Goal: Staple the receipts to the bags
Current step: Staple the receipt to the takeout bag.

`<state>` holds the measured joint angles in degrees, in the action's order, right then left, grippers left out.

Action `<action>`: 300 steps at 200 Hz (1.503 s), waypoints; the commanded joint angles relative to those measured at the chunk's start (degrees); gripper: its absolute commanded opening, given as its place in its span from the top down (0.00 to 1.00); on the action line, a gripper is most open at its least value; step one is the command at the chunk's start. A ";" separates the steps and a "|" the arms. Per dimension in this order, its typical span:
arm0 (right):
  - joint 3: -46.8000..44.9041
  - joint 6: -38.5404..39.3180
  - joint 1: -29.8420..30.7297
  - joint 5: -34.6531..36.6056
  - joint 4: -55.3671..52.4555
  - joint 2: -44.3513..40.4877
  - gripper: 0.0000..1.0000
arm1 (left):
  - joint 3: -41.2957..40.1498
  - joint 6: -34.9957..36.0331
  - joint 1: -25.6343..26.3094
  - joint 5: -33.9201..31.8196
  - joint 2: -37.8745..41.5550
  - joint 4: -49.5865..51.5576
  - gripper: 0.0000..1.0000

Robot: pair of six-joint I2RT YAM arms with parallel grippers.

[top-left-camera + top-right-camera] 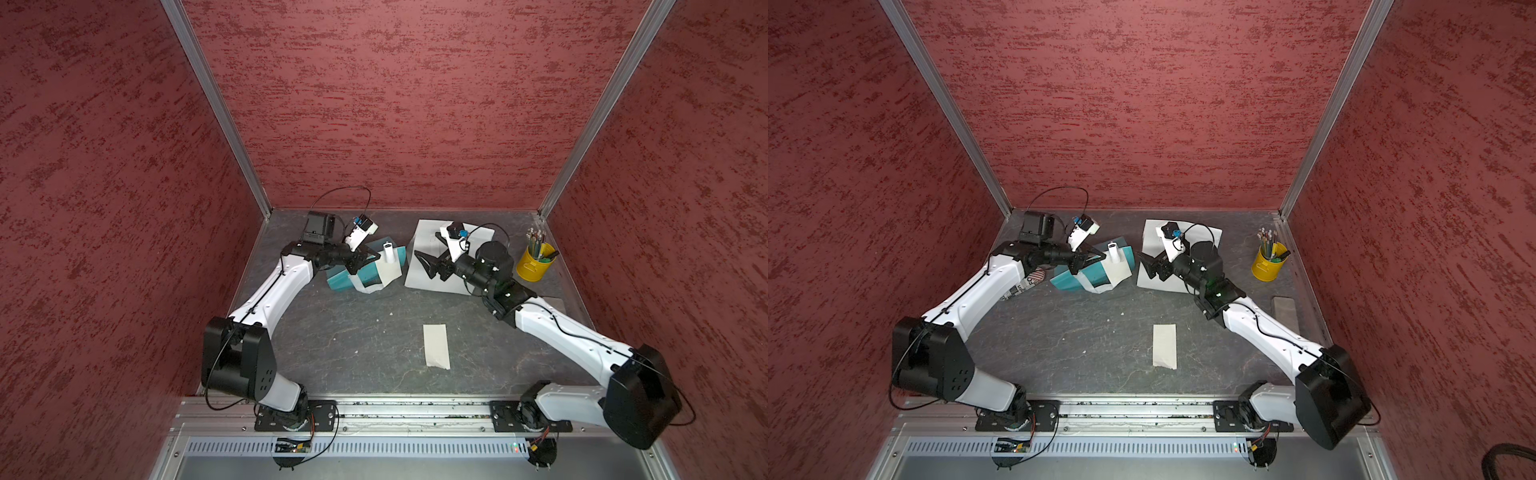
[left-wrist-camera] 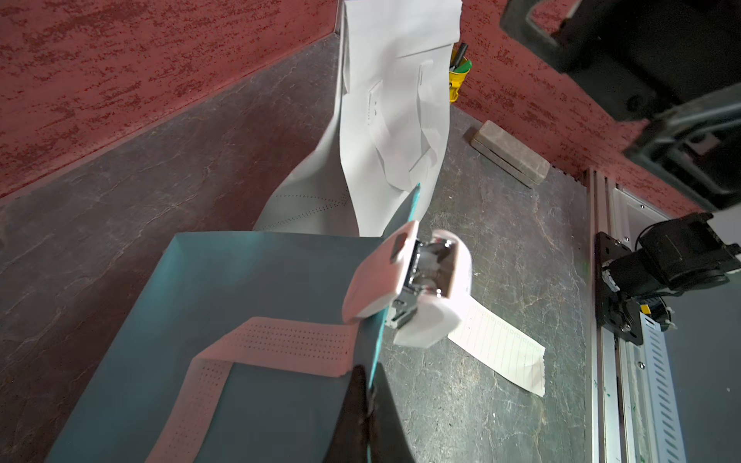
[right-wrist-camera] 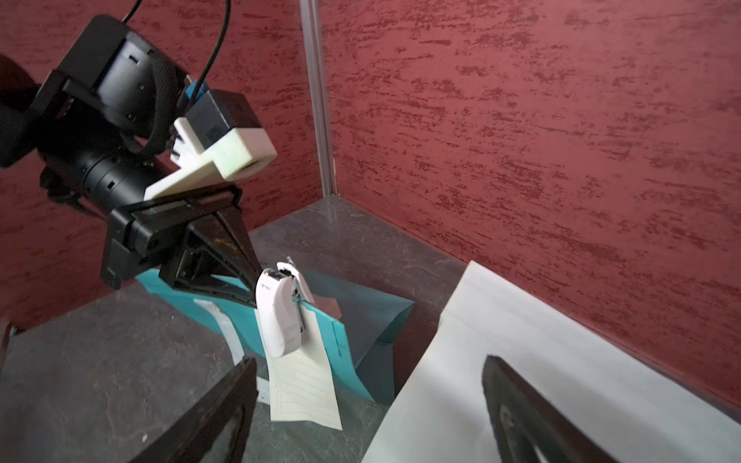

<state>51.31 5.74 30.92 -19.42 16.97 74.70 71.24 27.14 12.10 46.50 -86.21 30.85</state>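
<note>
Left of larger bag (image 1: 424, 241), smaller bag (image 1: 338, 280) (loose receipt (image 1: 436, 346) in front)

Teal bag (image 1: 337, 282), white bag (image 1: 426, 239), lined white receipt (image 3: 302, 391).

**Little lettering, none of it legible**

A short grey brand word runs along the white stapler (image 3: 280, 316), too small to read. The hanging receipt (image 3: 302, 389) beneath it shows ruled lines and faint print, unreadable. The loose receipt (image 2: 501, 348) on the bench (image 2: 501, 240) is the same. In a top view, a black-and-white printed item (image 1: 1022, 286) bears large letters, partly hidden.
</note>
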 commanded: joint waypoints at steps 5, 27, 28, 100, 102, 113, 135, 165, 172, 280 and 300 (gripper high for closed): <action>6.62 15.95 -1.20 -19.81 -9.56 3.76 0.10 | 3.32 6.72 -0.36 3.67 0.26 4.71 1.00; 12.77 25.95 -1.30 -27.45 -19.60 8.18 0.09 | 4.84 10.50 -0.50 4.93 0.35 8.33 1.00; 13.12 26.32 -1.30 -27.61 -20.04 8.23 0.09 | 4.90 10.62 -0.50 5.01 0.35 8.47 1.00; 23.65 35.50 -1.30 -30.65 -31.69 16.20 0.06 | 6.91 19.06 -0.36 8.07 -0.08 16.06 1.00; 24.40 35.87 -1.30 -30.53 -32.32 16.65 0.06 | 6.90 19.35 -0.38 8.25 -0.13 16.32 1.00; 26.81 36.60 -1.44 -29.92 -34.69 18.16 0.06 | 7.16 21.18 -0.32 8.53 -0.26 17.74 1.00; 30.58 35.57 -1.74 -31.22 -37.40 20.97 0.06 | 7.56 22.40 -0.15 8.00 -0.41 19.03 1.00; 33.77 33.12 -1.74 -34.19 -39.06 23.93 0.06 | 7.55 22.41 -0.14 6.86 -0.26 18.44 1.00; 34.48 33.17 -1.74 -34.62 -39.84 24.49 0.06 | 7.59 22.33 -0.15 6.72 -0.27 18.22 1.00; 25.78 16.87 0.02 -31.97 -23.21 22.95 0.07 | 7.54 21.66 -0.19 6.15 -1.05 17.40 1.00; 24.88 16.02 0.16 -33.00 -20.66 22.67 0.07 | 7.61 21.65 -0.03 6.32 -1.27 17.48 1.00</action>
<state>77.10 25.23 30.59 -52.34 -10.02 98.78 77.58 48.49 11.90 52.03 -87.00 48.62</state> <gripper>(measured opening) 0.932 0.055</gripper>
